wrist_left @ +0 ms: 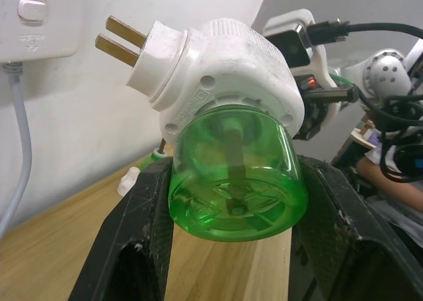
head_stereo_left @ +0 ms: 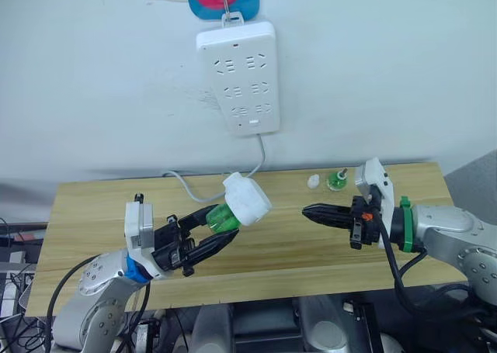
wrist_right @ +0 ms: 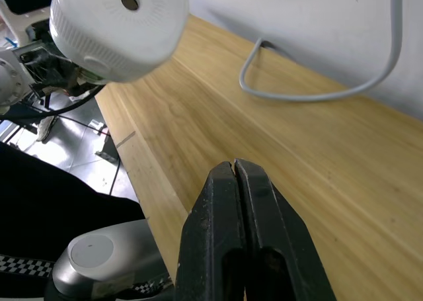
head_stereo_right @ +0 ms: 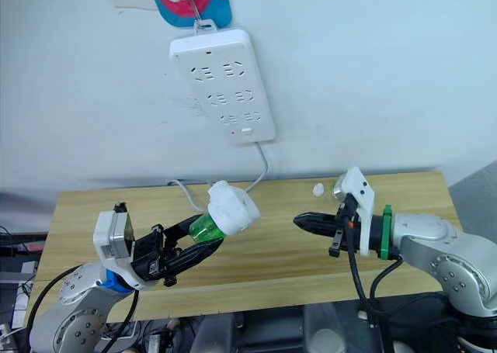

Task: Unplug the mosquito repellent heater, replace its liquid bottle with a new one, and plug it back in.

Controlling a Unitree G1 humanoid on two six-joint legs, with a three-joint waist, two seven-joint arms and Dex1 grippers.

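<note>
My left gripper [head_stereo_left: 220,227] is shut on a translucent green bottle [wrist_left: 234,175], held above the table's middle. This bottle, the old one, is seated uncapped in the underside of the white mosquito repellent heater [head_stereo_left: 247,199], whose two metal prongs [wrist_left: 122,40] point toward the wall. The heater is not in any socket. The new liquid bottle [head_stereo_left: 336,181], green with a thin dark wick stem, stands at the table's back right. A small white cap [head_stereo_left: 314,181] lies just left of it. My right gripper [head_stereo_left: 307,211] is shut and empty, pointing at the heater from the right with a gap between them.
The white power strip [head_stereo_left: 238,77] hangs on the wall above the table. Its grey cable [head_stereo_left: 186,184] drops down and loops over the back of the wooden table [head_stereo_left: 295,252]. Bare wood lies under and between both grippers.
</note>
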